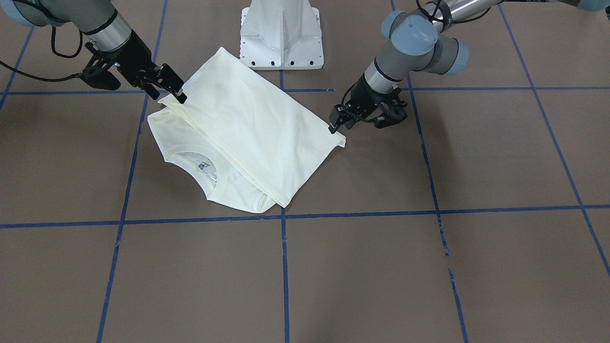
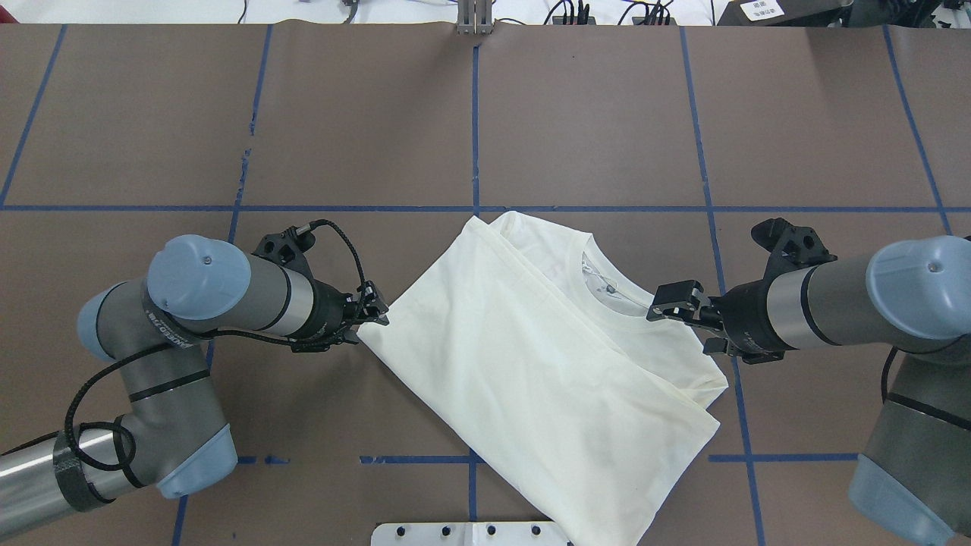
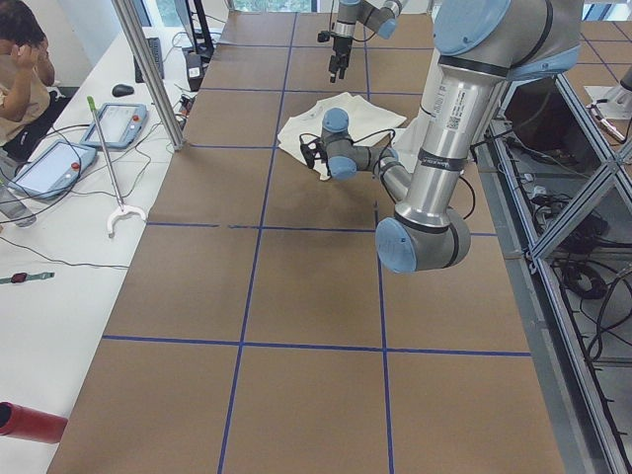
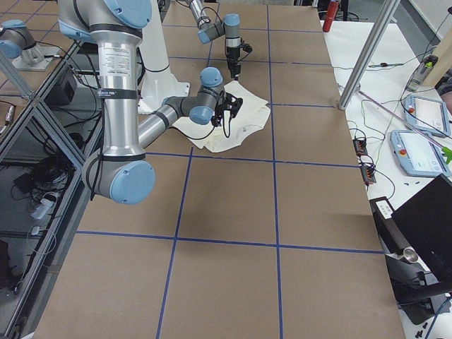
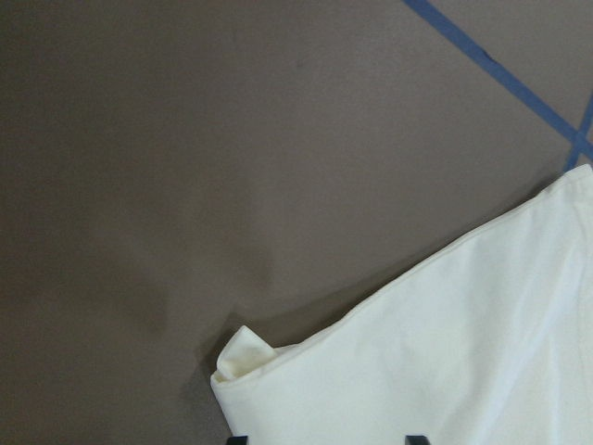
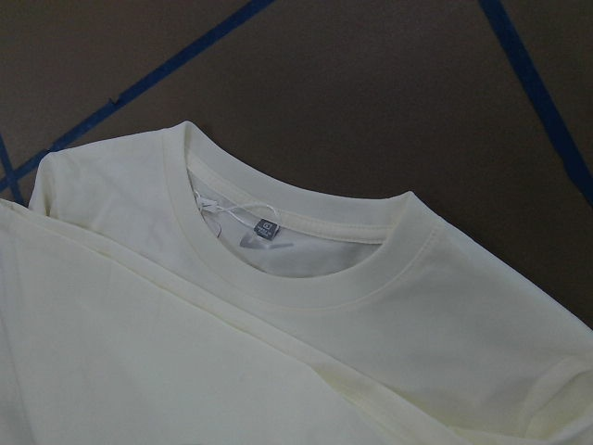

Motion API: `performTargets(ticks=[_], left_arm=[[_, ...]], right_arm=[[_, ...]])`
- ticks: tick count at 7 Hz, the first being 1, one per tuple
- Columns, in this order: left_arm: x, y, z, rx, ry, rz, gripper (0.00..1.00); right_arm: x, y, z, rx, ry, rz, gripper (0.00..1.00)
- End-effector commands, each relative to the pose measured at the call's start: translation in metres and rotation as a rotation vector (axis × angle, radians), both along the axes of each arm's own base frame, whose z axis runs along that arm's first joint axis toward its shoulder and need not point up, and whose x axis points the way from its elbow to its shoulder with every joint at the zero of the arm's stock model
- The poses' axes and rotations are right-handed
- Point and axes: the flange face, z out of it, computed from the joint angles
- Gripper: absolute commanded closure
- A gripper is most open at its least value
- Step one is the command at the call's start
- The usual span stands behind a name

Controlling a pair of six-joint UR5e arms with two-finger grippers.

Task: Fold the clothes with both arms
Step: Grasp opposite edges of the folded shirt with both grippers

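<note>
The cream shirt (image 1: 248,133) (image 2: 531,356) lies folded crosswise on the brown table, slanted, with its ribbed collar (image 2: 607,292) (image 6: 296,278) showing beside the folded-over layer. My left gripper (image 2: 370,322) (image 1: 340,125) is low at the shirt's folded corner. In the left wrist view its two fingertips stand apart, open, with the cloth's corner (image 5: 445,352) just beyond the left-hand one. My right gripper (image 2: 683,322) (image 1: 167,93) hovers over the shoulder end near the collar, open and holding nothing. No right fingers show in the right wrist view.
The white pedestal base (image 1: 281,33) (image 2: 470,533) stands just behind the shirt. Blue tape lines (image 1: 284,267) grid the table. At the far side table a person (image 3: 20,59) sits by tablets (image 3: 54,163) and a metal pole (image 3: 148,69).
</note>
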Motion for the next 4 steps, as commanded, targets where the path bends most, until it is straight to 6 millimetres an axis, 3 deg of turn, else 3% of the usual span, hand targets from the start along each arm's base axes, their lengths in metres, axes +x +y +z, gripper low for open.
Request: performTargets(ticks=[1, 4], left_arm=[[0.0108, -0.0014, 0.0068, -0.004, -0.02, 0.0, 0.43], [0.0128, 0.0037, 0.0141, 0.0, -0.037, -0.01, 0.43]], right_arm=[[-0.004, -0.0035, 0.0005, 0.001, 0.002, 0.002, 0.0], [-0.0116, -0.0073, -0.0013, 0.0, -0.002, 0.0, 0.0]])
